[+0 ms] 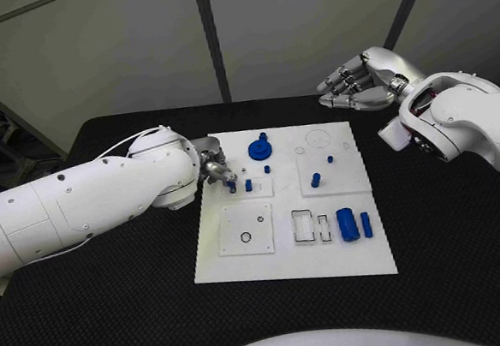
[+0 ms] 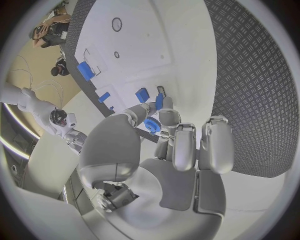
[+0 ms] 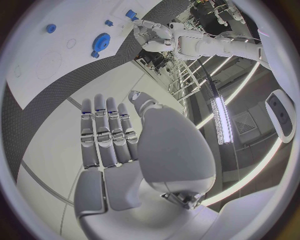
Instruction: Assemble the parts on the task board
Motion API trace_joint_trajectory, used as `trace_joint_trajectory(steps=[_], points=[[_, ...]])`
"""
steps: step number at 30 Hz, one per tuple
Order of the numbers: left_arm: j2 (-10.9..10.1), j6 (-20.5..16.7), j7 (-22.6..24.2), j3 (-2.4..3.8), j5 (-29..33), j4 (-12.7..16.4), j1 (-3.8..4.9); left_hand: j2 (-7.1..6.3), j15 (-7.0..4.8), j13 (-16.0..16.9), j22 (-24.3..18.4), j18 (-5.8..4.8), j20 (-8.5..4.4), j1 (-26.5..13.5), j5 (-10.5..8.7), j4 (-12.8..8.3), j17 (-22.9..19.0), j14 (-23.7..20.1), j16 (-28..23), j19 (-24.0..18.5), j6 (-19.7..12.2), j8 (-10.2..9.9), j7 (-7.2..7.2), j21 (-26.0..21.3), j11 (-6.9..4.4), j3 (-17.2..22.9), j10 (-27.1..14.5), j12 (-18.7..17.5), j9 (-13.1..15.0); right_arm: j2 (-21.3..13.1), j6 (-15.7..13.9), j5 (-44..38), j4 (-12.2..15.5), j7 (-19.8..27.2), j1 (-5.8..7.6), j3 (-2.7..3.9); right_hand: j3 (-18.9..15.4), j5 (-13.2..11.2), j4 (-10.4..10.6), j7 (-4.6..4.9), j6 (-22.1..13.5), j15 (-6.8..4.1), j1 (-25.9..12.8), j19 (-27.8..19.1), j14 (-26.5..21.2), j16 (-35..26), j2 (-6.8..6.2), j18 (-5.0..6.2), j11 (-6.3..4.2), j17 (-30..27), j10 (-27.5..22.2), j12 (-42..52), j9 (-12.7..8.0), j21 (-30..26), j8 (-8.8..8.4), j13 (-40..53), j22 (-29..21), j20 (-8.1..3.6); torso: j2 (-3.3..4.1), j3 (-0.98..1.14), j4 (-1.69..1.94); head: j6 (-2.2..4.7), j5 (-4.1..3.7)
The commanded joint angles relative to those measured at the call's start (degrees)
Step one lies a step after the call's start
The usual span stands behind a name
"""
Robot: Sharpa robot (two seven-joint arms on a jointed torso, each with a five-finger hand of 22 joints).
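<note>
- The left robot hand (image 1: 213,168) is down at the left edge of the task board (image 1: 298,266), over the upper-left insert. Its fingertips (image 2: 167,117) close on a small blue part (image 2: 152,125); the wrist view shows straight sides, so it is probably a small block.
- That low, pinched hold suits seating the piece beside the short blue block (image 1: 248,185) standing in the insert.
- The right robot hand (image 1: 358,77) hangs beyond the board's far right corner, fingers loosely curled and holding nothing, apparently kept clear so the left arm has room.
- A blue gear (image 1: 260,148) sits on the board's far side, next to the left hand.
- A blue cylinder (image 1: 347,224) and a slimmer blue bar (image 1: 366,224) lie near the board's right edge, apparently waiting their turn.
- The board lies flat in the middle of the black worktop (image 1: 107,313).
</note>
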Motion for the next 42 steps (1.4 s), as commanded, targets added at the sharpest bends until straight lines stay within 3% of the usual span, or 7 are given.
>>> trace_joint_trajectory(steps=[1,11,42], points=[[0.4,-0.3,0.6,0.02,-1.2,-0.3,-0.07,0.69,-0.4,-0.1,6.1,-0.41,-0.24,0.3,0.07,-6.6,6.5,3.6,0.3,1.1,0.1,0.4,-0.32,0.1,-1.72,6.3,2.1,0.2,0.0,0.1,0.3,0.2,0.0,0.5,0.1,0.03,0.0,0.4,-0.1,0.34,0.1,0.39,-0.2,0.2,0.1,-0.4,0.21,0.72,0.3,-0.1,0.0,-0.4,0.1,-0.4,-0.29,-0.1,-0.1,0.13,0.01,0.01,0.03,-0.06,-0.06],[0.7,1.0,0.5,0.02,-1.2,-0.6,-0.5,0.7,-0.41,-0.2,6.1,-0.42,-0.26,0.3,0.07,-6.6,6.5,3.6,0.3,1.2,0.1,0.4,-0.32,0.1,-1.73,6.4,2.0,0.2,0.0,0.1,0.4,0.2,0.0,0.5,0.1,0.03,0.0,0.4,-0.1,0.34,0.1,0.39,-0.2,0.2,0.1,-0.4,0.21,0.72,0.3,-0.1,0.0,-0.4,0.1,-0.4,-0.29,-0.1,-0.1,0.13,-0.01,0.0,0.07,-0.28,-0.09],[0.0,3.2,0.4,0.02,-1.5,0.0,-0.69,0.57,-0.44,-0.2,6.3,-0.47,-0.3,0.4,0.07,-6.7,6.5,3.6,0.3,1.2,0.1,0.4,-0.34,0.3,-1.75,6.5,2.1,0.1,0.0,0.2,0.7,0.2,-0.3,0.5,0.09,0.03,0.0,0.4,-0.1,0.34,0.1,0.39,-0.2,0.2,0.1,-0.4,0.21,0.72,0.3,-0.1,0.0,-0.4,0.1,-0.4,-0.29,-0.1,-0.1,0.13,-0.01,-0.01,0.04,-0.51,0.19]])
